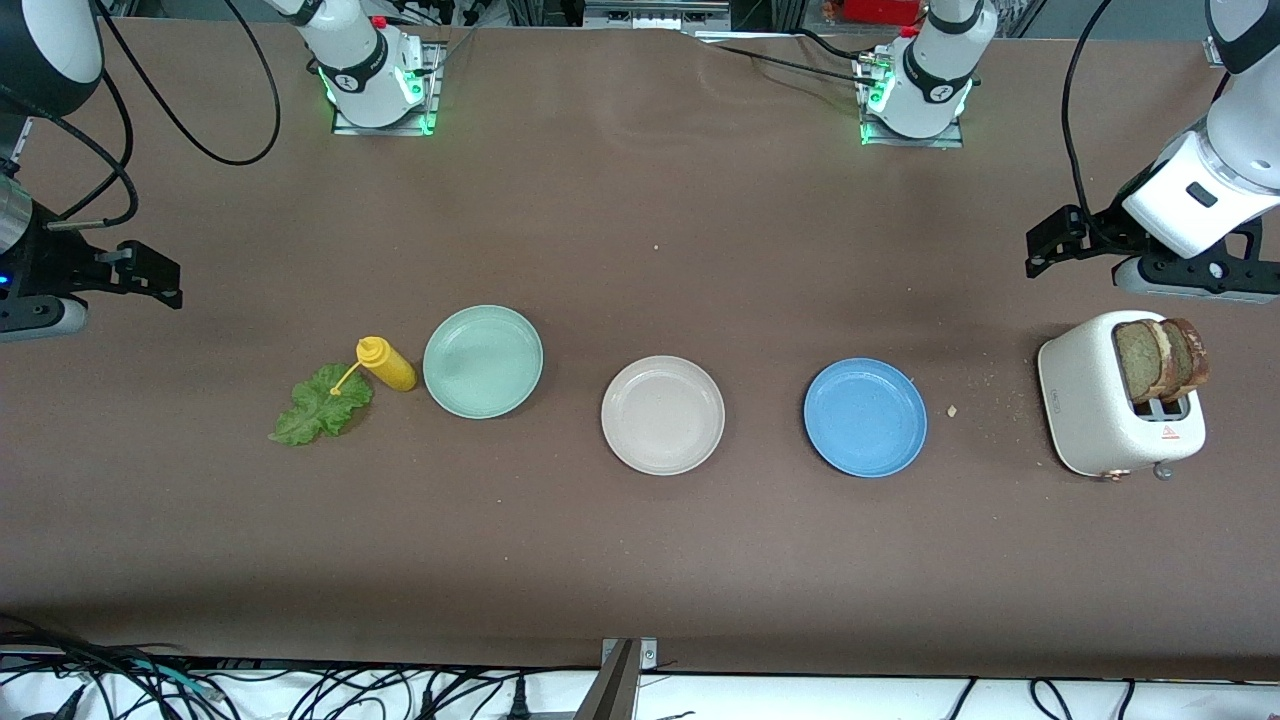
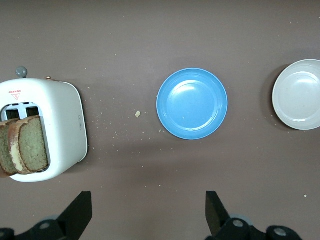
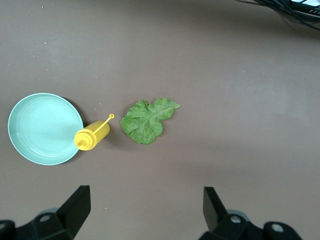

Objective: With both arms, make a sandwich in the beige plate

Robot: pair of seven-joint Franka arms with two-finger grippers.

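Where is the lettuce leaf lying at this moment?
The lettuce leaf lies flat on the table toward the right arm's end, beside the yellow squeeze bottle, whose thin cap strap reaches toward it; the mint-green plate is next along.

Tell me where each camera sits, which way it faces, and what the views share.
Front view: high across the table, facing both arm bases; beige plate in the middle, toaster with bread, lettuce; left gripper and right gripper at the table's ends.
Left wrist view: looks down past open fingers at the toaster, blue plate and beige plate.
Right wrist view: looks down past open fingers at the lettuce, mustard bottle and green plate.
Shared: the wrist views share nothing; front shows everything.
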